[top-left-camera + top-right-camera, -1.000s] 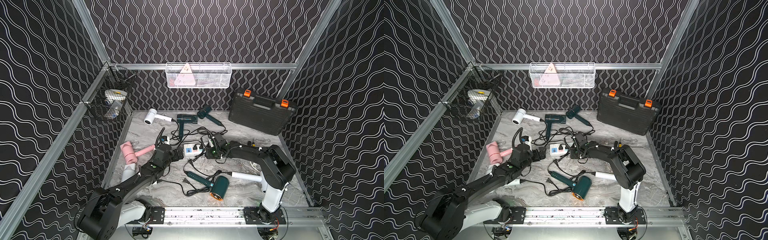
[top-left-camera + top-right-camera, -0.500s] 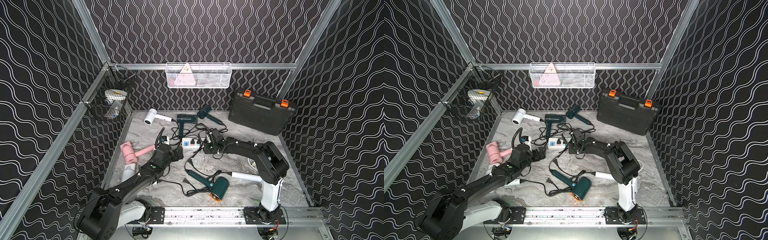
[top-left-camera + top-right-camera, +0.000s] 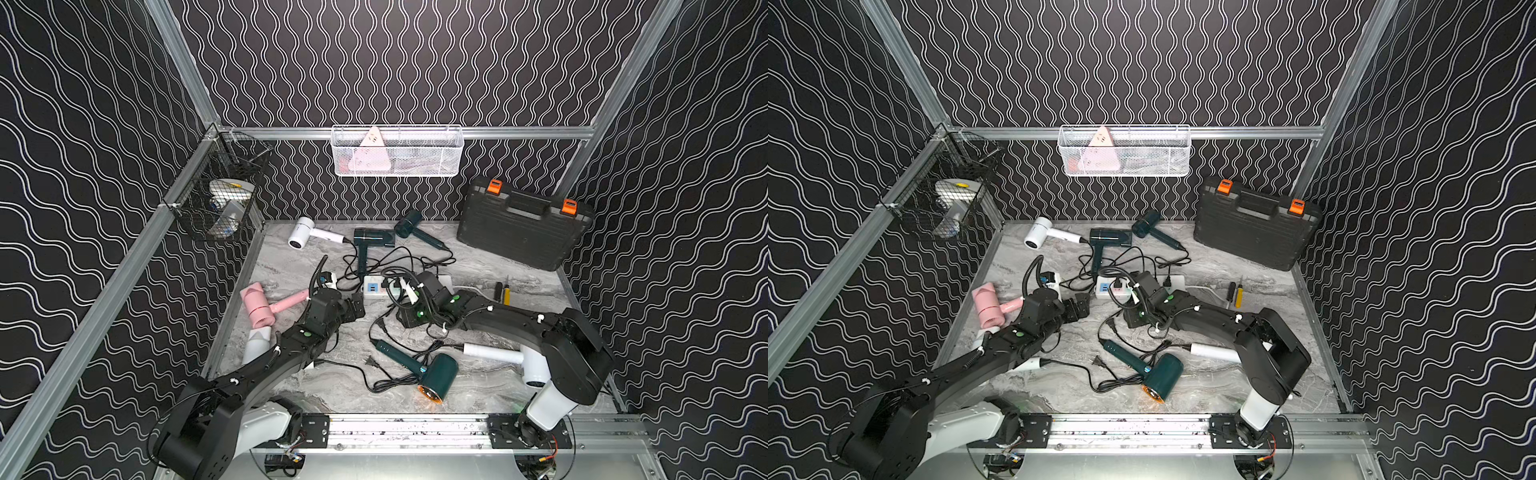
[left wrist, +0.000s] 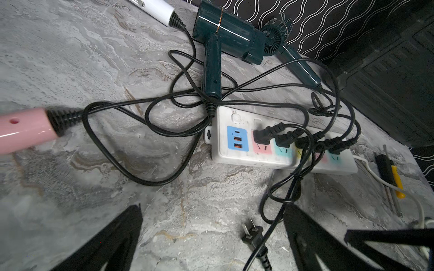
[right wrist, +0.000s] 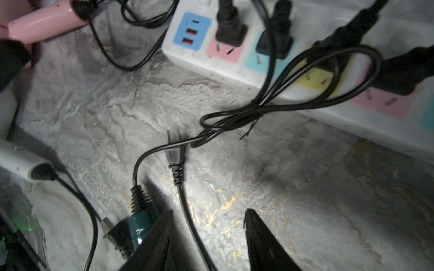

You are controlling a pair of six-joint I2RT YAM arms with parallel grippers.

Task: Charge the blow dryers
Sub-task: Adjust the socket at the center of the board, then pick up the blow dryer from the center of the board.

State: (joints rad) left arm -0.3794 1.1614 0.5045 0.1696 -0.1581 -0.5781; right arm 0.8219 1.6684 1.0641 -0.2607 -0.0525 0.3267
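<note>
Grey marble worktop (image 3: 286, 270) boxed in by black wavy-patterned walls, and what a tangle of cords out there! Up at 12 o'clock a white dryer (image 3: 301, 235), a dark green dryer (image 3: 372, 239) and a smaller green dryer (image 3: 409, 220) lie along the back wall, with a black toolcase (image 3: 519, 228) at 2. The pink dryer (image 3: 259, 305) lies at 9, a front green dryer (image 3: 436, 374) at 6, a second white dryer (image 3: 498, 353) at 4. Centre stage is the white power strip (image 4: 234, 157), a row of black plugs seated in its coloured sockets. The left hand (image 4: 213, 208) hangs at the strip's 8 o'clock, fingers spread wide, holding nothing. The right hand (image 5: 209, 211) sits at the strip's 6, fingers parted too, a thin cord running between them unpinched. A loose plug (image 5: 173, 152) lies flat on the marble just ahead, prongs bare.
</note>
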